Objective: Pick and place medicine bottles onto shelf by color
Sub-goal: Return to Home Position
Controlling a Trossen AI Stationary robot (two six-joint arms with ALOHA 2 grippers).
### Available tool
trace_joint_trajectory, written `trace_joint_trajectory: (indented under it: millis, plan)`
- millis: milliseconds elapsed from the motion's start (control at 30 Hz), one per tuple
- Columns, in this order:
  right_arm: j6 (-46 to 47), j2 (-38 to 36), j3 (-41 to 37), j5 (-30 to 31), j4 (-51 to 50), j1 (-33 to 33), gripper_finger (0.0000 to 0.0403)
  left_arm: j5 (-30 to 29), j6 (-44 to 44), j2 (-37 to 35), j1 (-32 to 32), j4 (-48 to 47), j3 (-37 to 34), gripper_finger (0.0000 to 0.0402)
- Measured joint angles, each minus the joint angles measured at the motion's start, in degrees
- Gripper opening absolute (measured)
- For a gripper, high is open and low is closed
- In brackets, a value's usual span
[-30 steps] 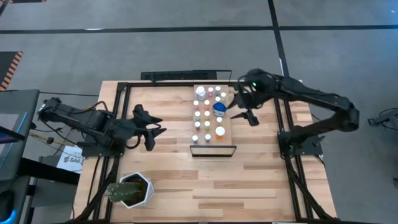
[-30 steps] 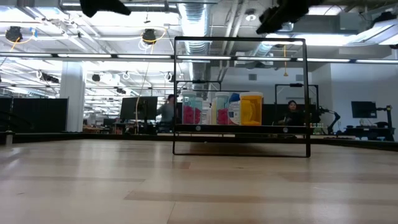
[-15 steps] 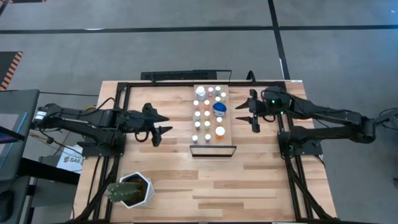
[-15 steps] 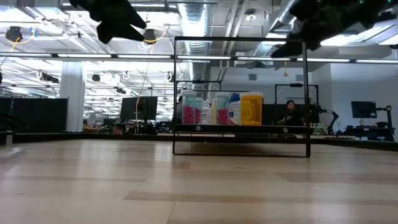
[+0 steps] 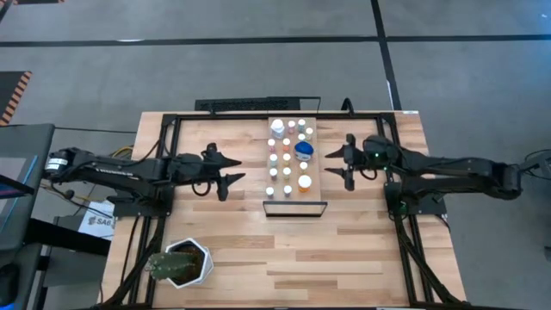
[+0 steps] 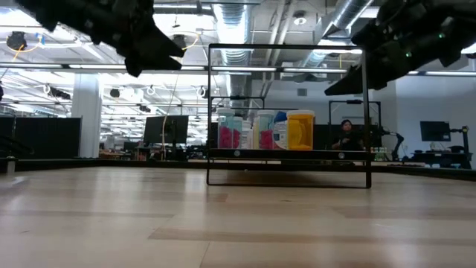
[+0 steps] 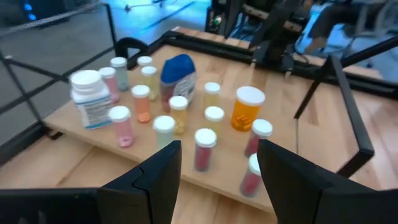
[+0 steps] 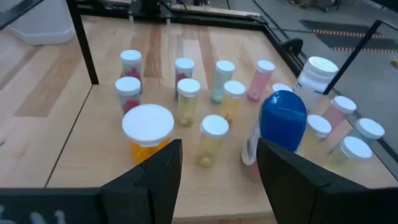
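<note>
Time to go home. Pull both dark arms back slowly and keep them high, well away from the small white-capped medicine bottles [image 5: 288, 155] standing in rows on the long light-wood shelf [image 5: 313, 191] in the middle of the slatted wooden desk [image 5: 344, 258]. Leave the left claw [image 5: 231, 170], spread open and empty near the shelf's left side, just so. Same for the right claw [image 5: 334, 165] near the shelf's right side, open and empty too (nothing between the fingers). Compared with one second ago: left claw closer to the shelf, right arm lower and straighter.
</note>
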Motion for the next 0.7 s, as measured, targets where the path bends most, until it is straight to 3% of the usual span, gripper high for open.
trace_joint_trajectory:
  millis: [367,700]
  plan:
    - [1.77,0.0,-6.5,-0.01,10.5,1.14,0.0229,2.03,0.04,0.0,-0.02,25.92,-14.9,0.0198]
    - [5.47,0.0,-12.26,1.48,18.1,1.72,0.0228,6.76,-0.37,0.02,-0.03,31.12,-19.47,0.0198]
